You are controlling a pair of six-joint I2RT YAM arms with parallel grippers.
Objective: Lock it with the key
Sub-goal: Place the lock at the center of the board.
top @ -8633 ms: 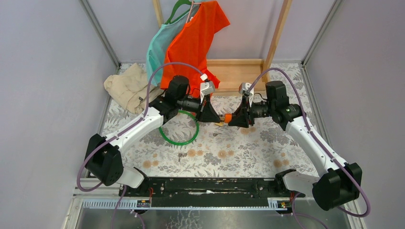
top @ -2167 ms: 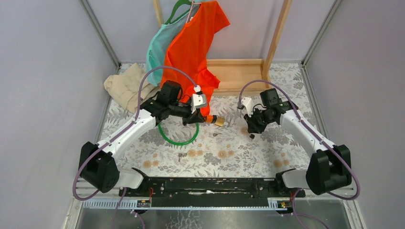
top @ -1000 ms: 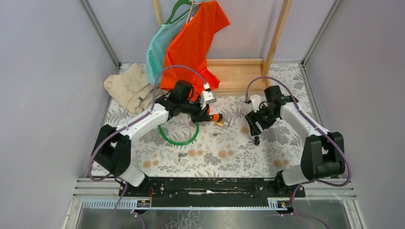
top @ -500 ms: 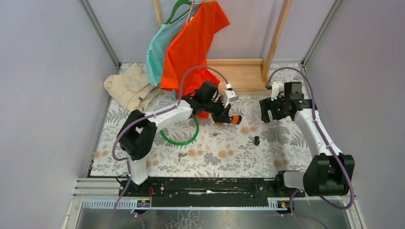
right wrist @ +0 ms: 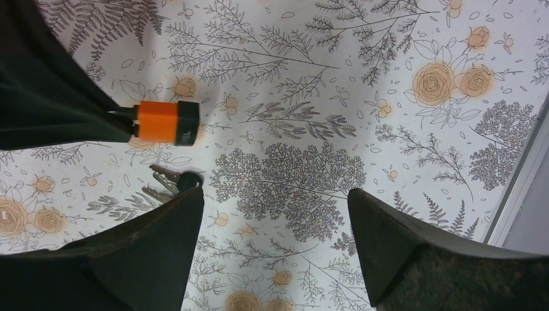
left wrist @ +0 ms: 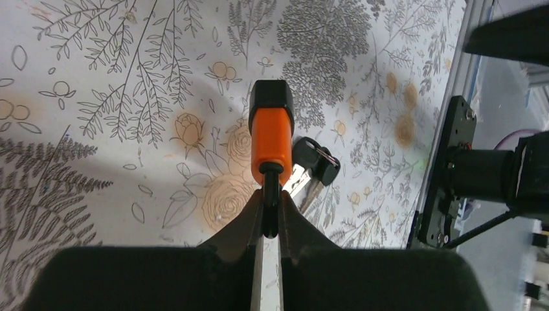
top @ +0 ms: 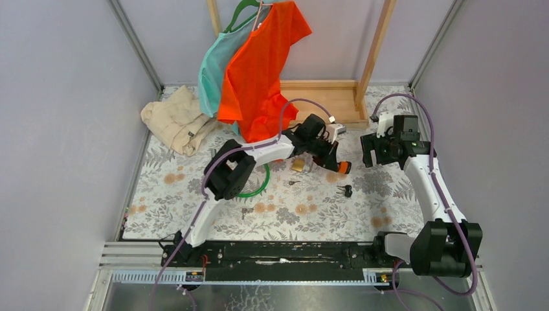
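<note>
Key (left wrist: 271, 139) with orange head, blade pinched in left claw (left wrist: 270, 194) above floral desk (left wrist: 97, 97); right claw (right wrist: 272, 204) spread wide. Black-end marking unreadable.

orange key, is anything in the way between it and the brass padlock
No loose thing lies between them. The key is clamped in the left pincer, orange head pointing away from the brass padlock, so only the pincer's own body sits between the two. The black-headed keys lie off to the side.
</note>
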